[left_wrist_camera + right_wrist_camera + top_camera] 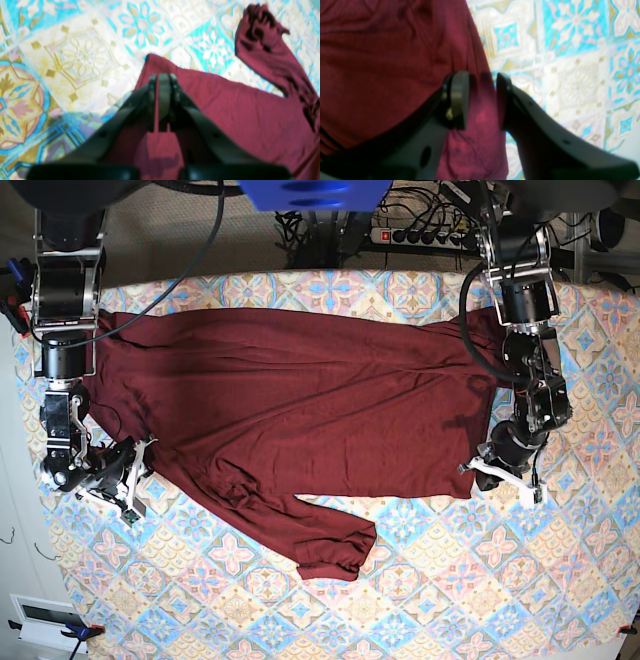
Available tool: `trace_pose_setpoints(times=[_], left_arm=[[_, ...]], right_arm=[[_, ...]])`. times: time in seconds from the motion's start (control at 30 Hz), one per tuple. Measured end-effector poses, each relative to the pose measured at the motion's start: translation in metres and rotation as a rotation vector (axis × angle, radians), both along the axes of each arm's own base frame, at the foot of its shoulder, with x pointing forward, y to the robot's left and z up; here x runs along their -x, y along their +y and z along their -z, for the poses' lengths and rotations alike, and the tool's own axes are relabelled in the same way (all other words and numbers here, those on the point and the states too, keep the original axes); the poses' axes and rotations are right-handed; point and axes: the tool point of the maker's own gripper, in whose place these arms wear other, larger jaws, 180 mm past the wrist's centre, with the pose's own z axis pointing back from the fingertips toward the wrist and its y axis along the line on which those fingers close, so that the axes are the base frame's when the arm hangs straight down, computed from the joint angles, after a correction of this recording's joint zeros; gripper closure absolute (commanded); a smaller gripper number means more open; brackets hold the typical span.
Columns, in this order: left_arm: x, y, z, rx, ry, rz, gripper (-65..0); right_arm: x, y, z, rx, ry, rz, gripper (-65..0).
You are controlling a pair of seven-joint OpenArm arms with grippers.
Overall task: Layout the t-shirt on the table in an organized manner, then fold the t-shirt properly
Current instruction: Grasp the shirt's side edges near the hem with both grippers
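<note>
The dark maroon t-shirt (300,400) lies spread across the far half of the patterned table (480,580), with one long sleeve (325,550) bunched toward the front. At the shirt's lower right corner my left gripper (475,470) is raised above the cloth. In the left wrist view its fingers (153,100) are pressed together with nothing between them. My right gripper (138,478) sits at the shirt's left edge. Its jaws (482,75) stand apart astride the edge of the t-shirt (382,62), which lies under them.
A power strip and cables (420,235) run behind the table's far edge. A blue part (310,192) hangs above the far middle. The crumpled sleeve (262,45) shows ahead of the left gripper. Bare patterned cloth (570,75) lies right of the right gripper.
</note>
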Motion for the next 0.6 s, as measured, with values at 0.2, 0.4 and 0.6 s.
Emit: trace_pose_setpoints(times=[0.2, 0.4, 0.6], left_arm=[[-0.014, 0.029, 0.028, 0.033, 0.136, -0.126, -37.2], [-0.029, 0.028, 0.026, 0.069, 0.143, -0.139, -40.4], [-0.027, 0.005, 0.039, 0.005, 0.185, -0.052, -40.5]], right_arm=[[-0.001, -0.001, -0.002, -0.001, -0.008, 0.004, -18.2], [-0.001, -0.001, -0.001, 0.0, -0.005, 0.004, -18.2], [-0.001, -0.001, -0.001, 0.0, -0.005, 0.004, -18.1]])
